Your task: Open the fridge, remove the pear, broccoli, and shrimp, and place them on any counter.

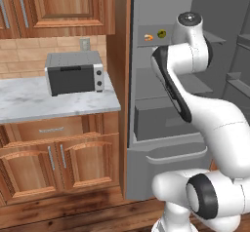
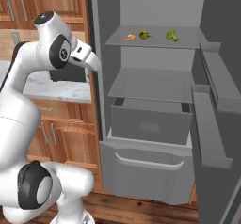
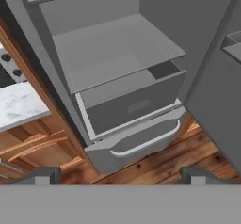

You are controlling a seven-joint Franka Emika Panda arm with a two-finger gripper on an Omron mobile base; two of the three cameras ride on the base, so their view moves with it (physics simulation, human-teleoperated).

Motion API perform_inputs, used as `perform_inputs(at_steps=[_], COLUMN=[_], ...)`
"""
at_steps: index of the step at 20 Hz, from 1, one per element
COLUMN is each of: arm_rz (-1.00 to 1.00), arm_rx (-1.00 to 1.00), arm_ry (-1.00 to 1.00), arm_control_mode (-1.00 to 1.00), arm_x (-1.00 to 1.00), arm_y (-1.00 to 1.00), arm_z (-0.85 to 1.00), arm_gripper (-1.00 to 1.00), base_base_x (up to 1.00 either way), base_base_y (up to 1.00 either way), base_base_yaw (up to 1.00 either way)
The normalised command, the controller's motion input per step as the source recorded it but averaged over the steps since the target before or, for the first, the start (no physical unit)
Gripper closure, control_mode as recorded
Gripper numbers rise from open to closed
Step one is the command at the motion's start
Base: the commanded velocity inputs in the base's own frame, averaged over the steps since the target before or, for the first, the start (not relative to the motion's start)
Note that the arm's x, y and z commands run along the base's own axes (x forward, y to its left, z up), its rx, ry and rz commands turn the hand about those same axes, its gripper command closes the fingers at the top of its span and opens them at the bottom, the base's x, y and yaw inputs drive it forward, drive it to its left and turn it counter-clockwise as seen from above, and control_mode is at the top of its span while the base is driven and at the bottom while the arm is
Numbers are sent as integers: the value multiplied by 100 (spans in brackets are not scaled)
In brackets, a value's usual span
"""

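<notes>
In the left base view the fridge [image 1: 161,128] stands with its door swung wide beside the wooden cabinets. On its upper shelf the orange shrimp [image 1: 149,37] lies just left of the olive pear [image 1: 161,33], both in full view beside the white arm, which bends across the front of the open compartment. To the left, the marble bench [image 1: 29,102] carries a grey toaster oven [image 1: 74,72] near its right end.

In the right base view the fridge [image 2: 150,100] interior faces the camera, its door [image 2: 221,115] hanging open on the right with shelves along its inside. On the top shelf, three things sit in a row, apart from one another: the shrimp [image 2: 129,37] on the left, the pear [image 2: 144,35] in the middle, the broccoli [image 2: 172,36] on the right. The arm's wrist reaches toward the fridge's left edge, at about the height of that shelf and well short of the food. A strip of the bench [image 2: 61,91] shows behind the arm.

In the hand view the fingers [image 3: 120,176] are spread wide and grasp nothing; one dark fingertip [image 3: 40,175] rises at the lower left, the other at the lower right. Between and beyond them lie a bare middle shelf [image 3: 113,53], a grey drawer [image 3: 136,105] under it and the bottom drawer with a pale curved handle [image 3: 146,140]. The bench [image 3: 19,105] edge is at the left.
</notes>
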Motion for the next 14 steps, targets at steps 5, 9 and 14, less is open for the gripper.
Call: perform_inputs(at_steps=[5, 9, 14], arm_rz=[9, 2, 2], arm_rx=[0, 0, -1], arm_ry=[-8, 1, 4], arm_control_mode=[-100, -100, -100], arm_x=[-3, -44, -46], arm_y=[24, -6, -3], arm_z=[20, 24, 18], arm_gripper=[-100, -100, -100], base_base_x=[0, 0, 0], base_base_y=[0, 0, 0], base_base_yaw=[0, 0, 0])
